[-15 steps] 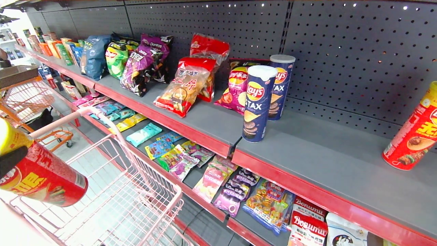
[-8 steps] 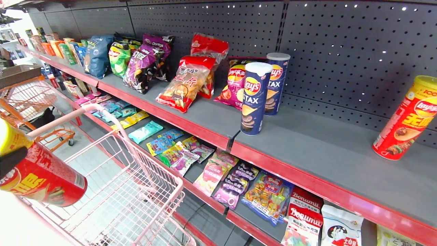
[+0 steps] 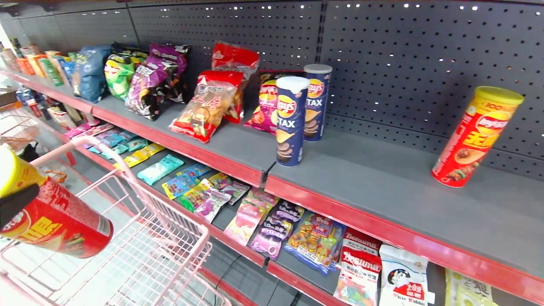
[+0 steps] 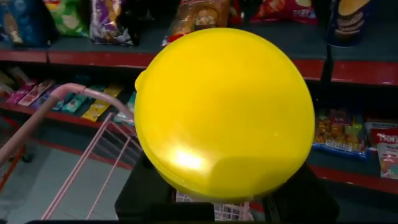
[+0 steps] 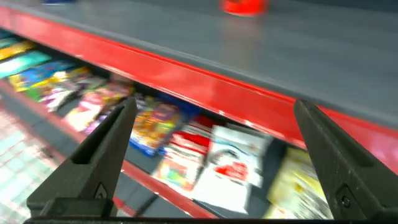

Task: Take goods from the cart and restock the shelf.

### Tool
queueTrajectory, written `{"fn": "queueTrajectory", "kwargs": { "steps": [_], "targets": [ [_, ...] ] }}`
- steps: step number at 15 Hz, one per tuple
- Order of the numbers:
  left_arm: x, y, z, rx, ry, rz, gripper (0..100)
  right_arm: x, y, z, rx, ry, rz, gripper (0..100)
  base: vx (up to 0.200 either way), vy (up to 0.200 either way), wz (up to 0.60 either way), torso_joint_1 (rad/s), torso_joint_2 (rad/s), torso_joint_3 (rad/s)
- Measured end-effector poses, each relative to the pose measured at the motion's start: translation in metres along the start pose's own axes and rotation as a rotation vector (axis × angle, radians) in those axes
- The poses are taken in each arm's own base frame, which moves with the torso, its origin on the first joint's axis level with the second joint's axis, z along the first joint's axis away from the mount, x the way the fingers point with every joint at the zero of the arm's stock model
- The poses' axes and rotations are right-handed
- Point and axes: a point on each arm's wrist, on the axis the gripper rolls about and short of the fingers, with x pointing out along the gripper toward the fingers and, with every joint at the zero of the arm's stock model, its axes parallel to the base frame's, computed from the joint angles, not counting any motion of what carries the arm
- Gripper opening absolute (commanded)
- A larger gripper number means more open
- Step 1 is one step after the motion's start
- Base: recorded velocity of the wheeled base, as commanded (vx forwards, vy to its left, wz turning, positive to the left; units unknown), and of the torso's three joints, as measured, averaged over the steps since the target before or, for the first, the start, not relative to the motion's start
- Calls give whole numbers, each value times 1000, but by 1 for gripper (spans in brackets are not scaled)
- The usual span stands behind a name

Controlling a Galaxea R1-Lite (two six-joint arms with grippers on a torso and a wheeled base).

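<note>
A red chip can with a yellow lid (image 3: 55, 225) hangs tilted over the pink cart (image 3: 140, 255) at the near left, and my left gripper (image 3: 15, 204) is shut on it near the lid. In the left wrist view the yellow lid (image 4: 224, 112) faces the camera, with the shelf front behind it. A matching red can (image 3: 476, 136) stands upright at the right of the grey shelf (image 3: 382, 187). My right gripper (image 5: 216, 106) is open with nothing between its fingers; it faces the shelf's red front edge (image 5: 205, 81), and the red can (image 5: 244, 6) stands beyond.
Two blue chip cans (image 3: 291, 121) stand mid-shelf, with several snack bags (image 3: 204, 106) to their left. The lower shelf holds rows of candy packets (image 3: 263, 221). Bare grey shelf lies between the blue cans and the red can. An orange cart (image 3: 17, 131) is far left.
The head camera has swung to the right, so the whole shelf has shifted left in the picture. The held can keeps its place over the cart.
</note>
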Motion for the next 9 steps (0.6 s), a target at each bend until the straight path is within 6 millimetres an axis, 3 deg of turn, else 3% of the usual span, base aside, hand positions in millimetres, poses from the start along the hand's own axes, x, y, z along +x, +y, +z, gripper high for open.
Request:
{"fn": "queueTrajectory", "kwargs": {
  "steps": [9],
  "targets": [
    [-2,-2,-2,-8,-14,-68,0,0,0,0,0,0,1,100,0,0,-600,5,2,4]
  ]
}}
